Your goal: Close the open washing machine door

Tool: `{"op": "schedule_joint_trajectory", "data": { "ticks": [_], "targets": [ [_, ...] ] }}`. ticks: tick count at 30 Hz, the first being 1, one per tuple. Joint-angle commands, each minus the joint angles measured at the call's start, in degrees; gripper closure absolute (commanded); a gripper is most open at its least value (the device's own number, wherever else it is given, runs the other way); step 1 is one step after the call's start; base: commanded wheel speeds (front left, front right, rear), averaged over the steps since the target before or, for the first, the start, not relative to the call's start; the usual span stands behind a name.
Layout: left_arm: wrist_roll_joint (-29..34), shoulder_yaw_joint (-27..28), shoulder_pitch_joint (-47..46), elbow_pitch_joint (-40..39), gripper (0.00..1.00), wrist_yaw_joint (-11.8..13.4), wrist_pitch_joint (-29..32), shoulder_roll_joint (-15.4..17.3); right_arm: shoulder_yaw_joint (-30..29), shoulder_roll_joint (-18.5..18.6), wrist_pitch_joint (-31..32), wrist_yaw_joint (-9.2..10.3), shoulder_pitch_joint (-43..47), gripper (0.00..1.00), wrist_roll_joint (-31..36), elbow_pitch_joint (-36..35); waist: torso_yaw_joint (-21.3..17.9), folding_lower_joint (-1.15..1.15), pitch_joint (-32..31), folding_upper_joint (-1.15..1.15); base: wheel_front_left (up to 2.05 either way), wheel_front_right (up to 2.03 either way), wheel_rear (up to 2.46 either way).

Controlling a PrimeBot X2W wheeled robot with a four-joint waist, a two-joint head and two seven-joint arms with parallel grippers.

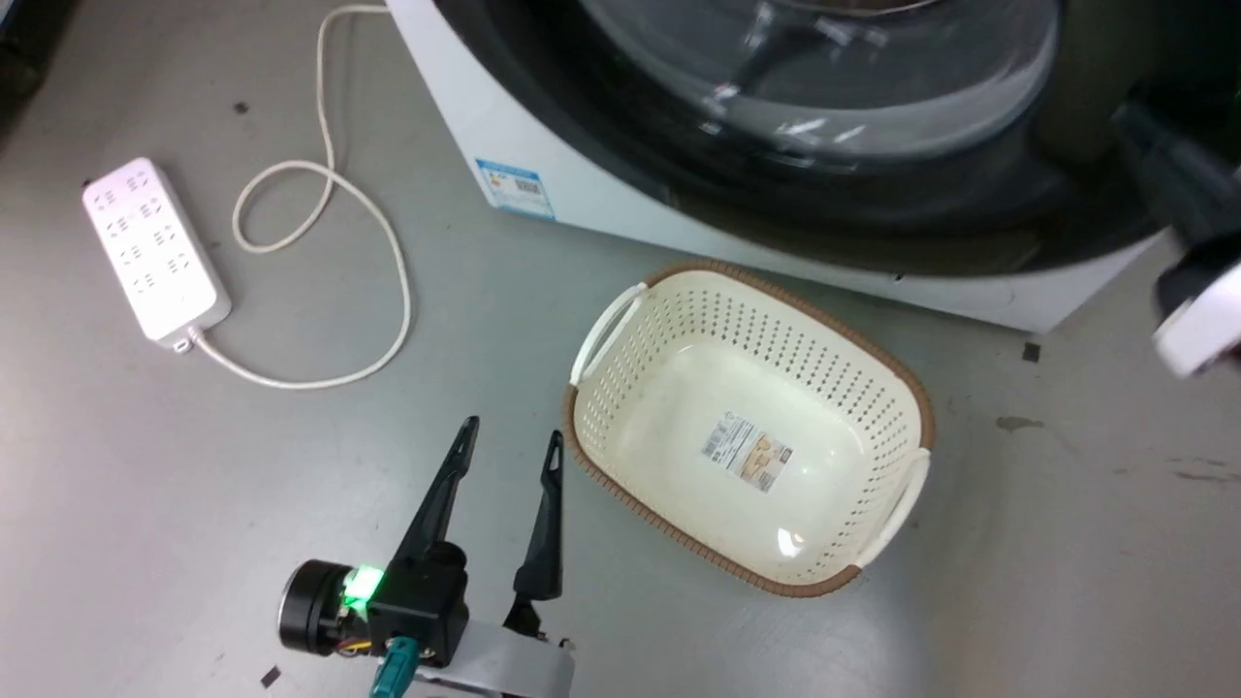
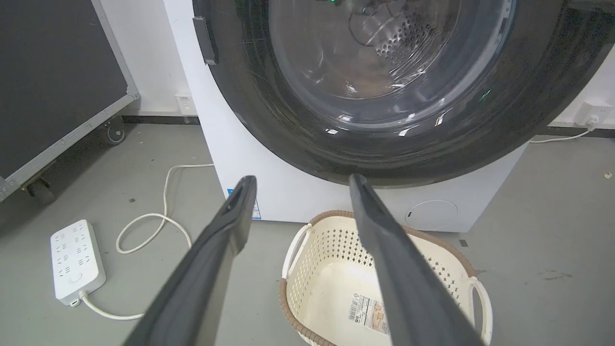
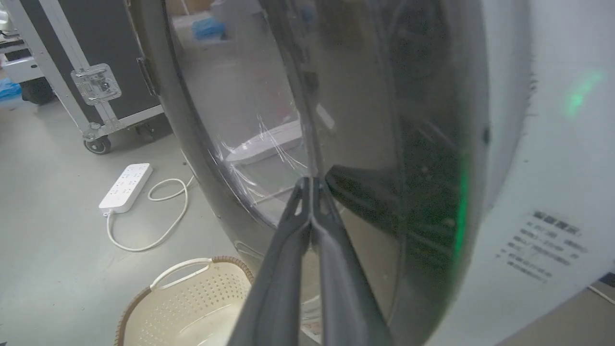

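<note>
The washing machine door (image 2: 384, 158), round, black-framed with a bulging glass window, stands ajar at the front of the white washing machine (image 2: 288, 192). In the head view the door (image 1: 873, 194) spans the top. My right gripper (image 3: 311, 180) is shut with nothing in it, its tips touching the door (image 3: 240, 120) near where the glass meets the frame. High over the floor, well short of the machine, my left gripper (image 1: 514, 431) stands open and holds nothing; it points at the door's lower rim.
A cream perforated laundry basket (image 1: 630, 388) sits on the floor right before the machine, beside my left gripper. To the left lies a white power strip (image 1: 155, 252) with a looped cord. A black flight case on casters (image 2: 48, 72) stands at the far left.
</note>
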State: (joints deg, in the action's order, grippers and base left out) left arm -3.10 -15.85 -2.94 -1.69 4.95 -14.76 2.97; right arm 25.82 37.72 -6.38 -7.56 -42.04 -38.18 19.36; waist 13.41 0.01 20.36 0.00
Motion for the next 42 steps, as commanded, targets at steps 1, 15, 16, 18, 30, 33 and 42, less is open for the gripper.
{"op": "schedule_joint_trajectory", "data": {
  "ticks": [1,15,16,18,30,33,42],
  "targets": [
    [-0.23,-0.6,-1.38,-0.42,0.0,0.6,-0.24,-0.08,-0.52,1.1,0.29,0.08,-3.24,1.0,-0.05,1.87,0.76,-0.01,0.88,0.0,0.0,0.0,0.0],
    [-2.58,-2.99,-2.75,-0.85,0.0,3.6,-0.24,-0.09,-1.62,0.31,-1.08,0.08,-12.29,1.0,-0.44,15.12,2.06,-0.01,1.24,0.0,0.0,0.0,0.0],
    [-3.14,-2.81,-2.55,-0.62,0.0,3.7,-0.24,-0.09,-1.1,-0.33,-2.17,0.08,-11.66,1.0,-0.82,15.78,1.71,-0.01,0.37,0.0,0.0,0.0,0.0],
    [-3.41,-2.75,-2.49,-0.44,0.0,3.64,-0.24,-0.09,-0.7,-0.6,-2.76,0.08,-11.07,1.0,-0.94,15.99,1.46,-0.01,-0.2,0.0,0.0,0.0,0.0],
    [-5.23,3.11,0.06,4.67,0.0,-0.85,-0.24,-0.06,-5.36,-6.81,-8.58,0.08,8.99,0.0,4.28,5.53,-7.5,-0.01,-12.66,0.0,0.0,0.0,0.0],
    [-5.25,5.4,1.49,5.65,0.0,-2.4,-0.24,-0.06,-13.63,-12.25,-8.6,0.08,21.19,0.0,11.56,-3.57,-10.16,-0.01,-15.66,0.0,0.0,0.0,0.0],
    [-5.37,8.13,3.78,7.39,0.0,-4.8,-0.24,-0.07,-25.97,-25.19,-8.61,0.08,38.24,0.0,23.53,-13.35,-11.63,-0.01,-19.33,0.0,0.0,0.0,0.0]
  ]
}}
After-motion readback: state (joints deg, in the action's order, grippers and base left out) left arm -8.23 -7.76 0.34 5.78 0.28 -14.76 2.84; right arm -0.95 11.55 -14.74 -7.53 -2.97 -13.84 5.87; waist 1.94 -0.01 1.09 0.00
